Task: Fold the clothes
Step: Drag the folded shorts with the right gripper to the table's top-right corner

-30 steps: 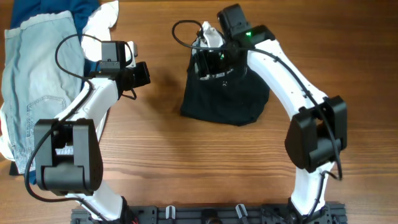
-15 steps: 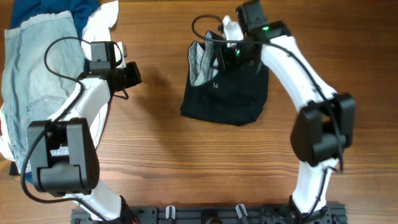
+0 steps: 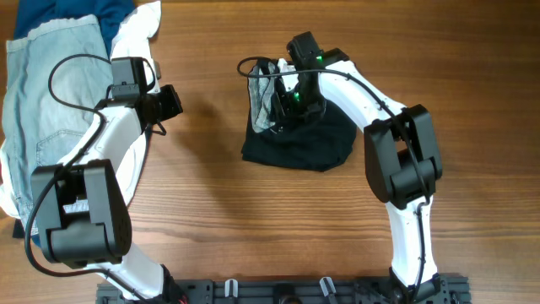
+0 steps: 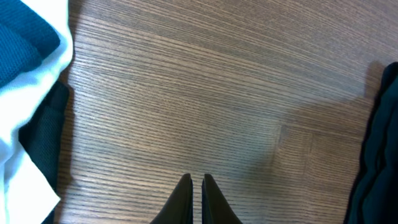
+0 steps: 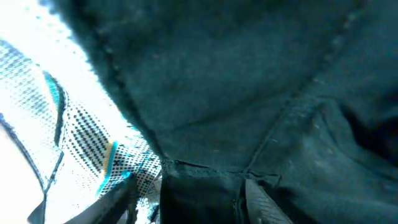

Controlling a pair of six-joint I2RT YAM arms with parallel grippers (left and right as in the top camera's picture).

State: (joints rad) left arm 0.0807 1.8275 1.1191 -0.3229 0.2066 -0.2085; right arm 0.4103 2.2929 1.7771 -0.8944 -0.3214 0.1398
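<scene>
The black garment (image 3: pixel 304 143) lies bunched at the table's middle, its top edge raised and turned over so the pale mesh lining (image 3: pixel 264 105) shows at its left. My right gripper (image 3: pixel 291 95) is at that top edge, partly open at a fold of the black fabric (image 5: pixel 205 199), with the white mesh lining (image 5: pixel 68 124) beside it. My left gripper (image 3: pixel 173 101) is shut and empty over bare wood (image 4: pixel 196 183), well left of the garment, whose edge shows in the left wrist view (image 4: pixel 380 143).
Light-blue denim shorts (image 3: pixel 51 101) lie at the far left, with a white garment (image 3: pixel 139 25) and a navy garment (image 3: pixel 110 10) behind them. The white (image 4: pixel 25 130) and navy (image 4: pixel 22 37) cloth also show left of my left gripper.
My right gripper has moved down to the garment's top edge, where the mesh lining is turned out at the left. My left arm has drifted a little left.
</scene>
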